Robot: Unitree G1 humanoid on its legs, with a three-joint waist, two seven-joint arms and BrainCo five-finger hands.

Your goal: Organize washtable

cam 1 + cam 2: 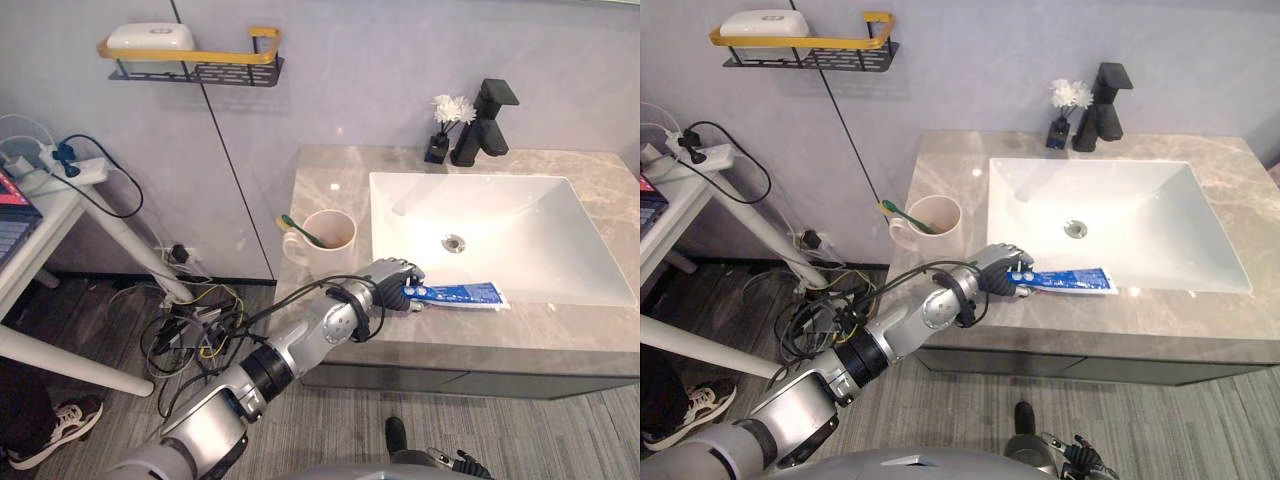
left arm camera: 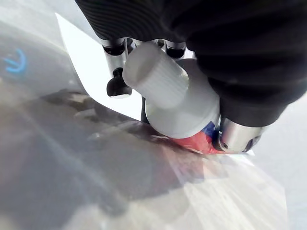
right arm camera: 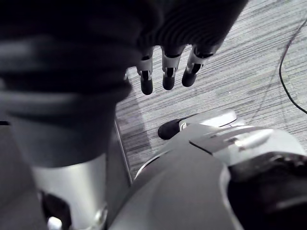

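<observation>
Left hand (image 1: 391, 281): fingers and thumb curled round the capped end of the toothpaste tube (image 1: 462, 295), white cap (image 2: 168, 96) showing between them in the left wrist view. Tube: lying flat on the countertop (image 1: 330, 170), along the near rim of the sink (image 1: 520, 235), just right of the hand. Cup (image 1: 326, 243): upright, left of the sink, green toothbrush (image 1: 300, 230) inside. Faucet (image 1: 485, 122) and small flower vase (image 1: 444, 128): far edge. Right hand (image 3: 165, 67): fingers relaxed, holding nothing, over the floor.

Bathroom: stone vanity counter (image 1: 330, 180), white basin (image 1: 480, 215) just beyond the fingers (image 1: 404, 271) of the left hand (image 1: 388, 284), black faucet (image 1: 485, 120) farther back, toothbrush cup (image 1: 325, 245) near them, wall shelf (image 1: 200, 62) above.
</observation>
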